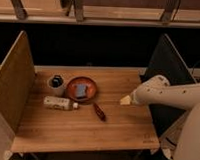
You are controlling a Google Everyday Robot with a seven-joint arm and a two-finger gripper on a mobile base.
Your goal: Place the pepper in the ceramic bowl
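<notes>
The pepper (99,111) is a small slender dark red shape lying on the wooden table, just in front and to the right of the ceramic bowl. The ceramic bowl (73,85) is shallow, round and reddish-brown, and holds a small blue-grey object (81,90). My gripper (125,100) is at the end of the white arm (168,92) that reaches in from the right. It hovers above the table to the right of the pepper, apart from it and from the bowl.
A small white mug (56,84) with a dark inside stands left of the bowl. A white bottle (60,103) lies on its side in front of the mug. Upright panels (13,80) wall the table (86,129) on the left and right.
</notes>
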